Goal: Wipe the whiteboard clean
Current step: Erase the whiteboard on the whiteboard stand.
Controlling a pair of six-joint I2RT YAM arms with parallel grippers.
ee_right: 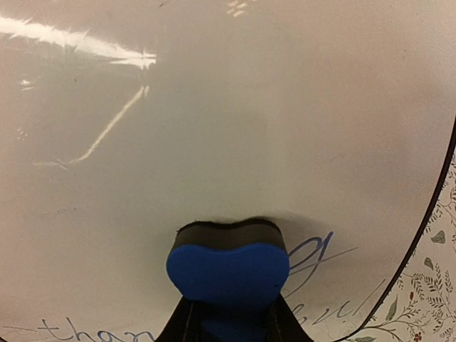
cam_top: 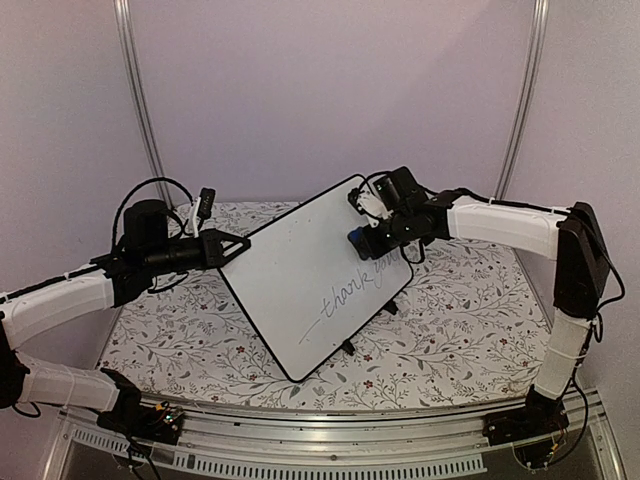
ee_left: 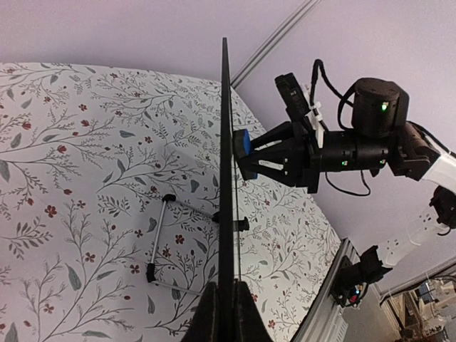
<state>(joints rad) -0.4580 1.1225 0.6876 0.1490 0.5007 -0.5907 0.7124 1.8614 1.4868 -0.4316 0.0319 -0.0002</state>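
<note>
The whiteboard (cam_top: 300,285) is tilted up off the table, and its left edge is pinched by my left gripper (cam_top: 238,246), which is shut on it. In the left wrist view the whiteboard (ee_left: 226,178) shows edge-on between the left gripper's (ee_left: 226,317) jaws. Handwriting "thank you" (cam_top: 350,290) runs along its lower right. My right gripper (cam_top: 366,240) is shut on a blue eraser (ee_right: 228,267), whose dark felt face presses against the whiteboard (ee_right: 214,107) just above the writing (ee_right: 317,249). The eraser (ee_left: 243,143) meets the board face from the right.
A floral tablecloth (cam_top: 450,320) covers the table. The board's wire stand (ee_left: 160,242) with black feet stands behind and under it on the cloth. A metal rail (cam_top: 330,440) runs along the near table edge, with purple walls behind.
</note>
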